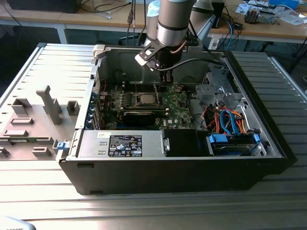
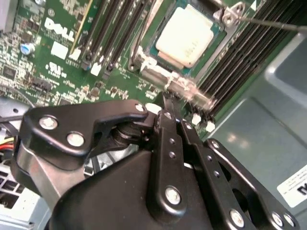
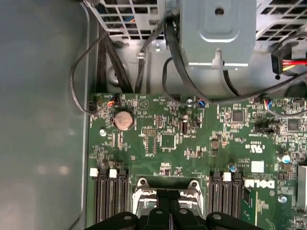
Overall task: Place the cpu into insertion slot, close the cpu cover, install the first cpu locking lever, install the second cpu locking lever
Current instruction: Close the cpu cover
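The cpu (image 2: 184, 36) lies flat in the insertion slot (image 2: 154, 53), pale metal top facing up out of the open computer case (image 1: 168, 172). In the exterior view it sits just above the frame's centre (image 1: 146, 99). It is square, so it has no long axis; its edges run in line with and across the black memory slots (image 2: 110, 28) that flank it on the green motherboard (image 1: 177, 108).

The chip's green margin shows all round, so the cpu cover (image 2: 153, 72) looks raised rather than flat on it. Its silvery frame stands at one edge of the socket, with that edge running crosswise to the memory slots. In the first wrist view the frame (image 3: 144, 189) sits between the two banks of slots.

The claw (image 2: 166, 99) is pinched closed with nothing visibly between its fingers, tips right at the cover. In the exterior view it hangs just above and right of the chip (image 1: 165, 82).

Closing the cover appears to be the step in hand. It would go best with a slow, even push near the middle of the cover's free edge, letting it swing about its hinge. The tips should stay off the chip's top, and the thin locking lever (image 2: 268, 21) clear of the frame's path.

The case rests on the ribbed grey counter (image 1: 43, 201).
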Robot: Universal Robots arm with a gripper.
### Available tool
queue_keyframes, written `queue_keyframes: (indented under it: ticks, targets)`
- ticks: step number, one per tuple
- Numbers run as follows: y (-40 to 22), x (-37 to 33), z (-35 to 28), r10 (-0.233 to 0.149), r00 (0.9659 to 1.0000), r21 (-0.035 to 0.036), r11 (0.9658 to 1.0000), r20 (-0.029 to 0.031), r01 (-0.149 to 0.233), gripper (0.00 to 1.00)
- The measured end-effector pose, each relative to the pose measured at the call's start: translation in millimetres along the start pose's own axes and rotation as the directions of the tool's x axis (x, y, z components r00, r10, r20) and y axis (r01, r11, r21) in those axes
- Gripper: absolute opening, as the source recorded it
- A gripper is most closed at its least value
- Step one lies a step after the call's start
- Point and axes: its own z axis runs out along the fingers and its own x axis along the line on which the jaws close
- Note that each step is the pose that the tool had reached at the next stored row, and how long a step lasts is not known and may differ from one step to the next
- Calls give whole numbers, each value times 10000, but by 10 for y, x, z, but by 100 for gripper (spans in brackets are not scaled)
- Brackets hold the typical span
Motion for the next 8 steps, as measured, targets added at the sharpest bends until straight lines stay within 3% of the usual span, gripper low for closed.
queue_keyframes:
  ticks: [2,5,8]
  targets:
    - [-48,2,3,0,10000,0,10000,-3,0,11]
    - [-184,6,15,0,10000,-1,10000,-14,0,11]
    - [-304,8,48,-37,9999,-3,10000,-101,37,11]
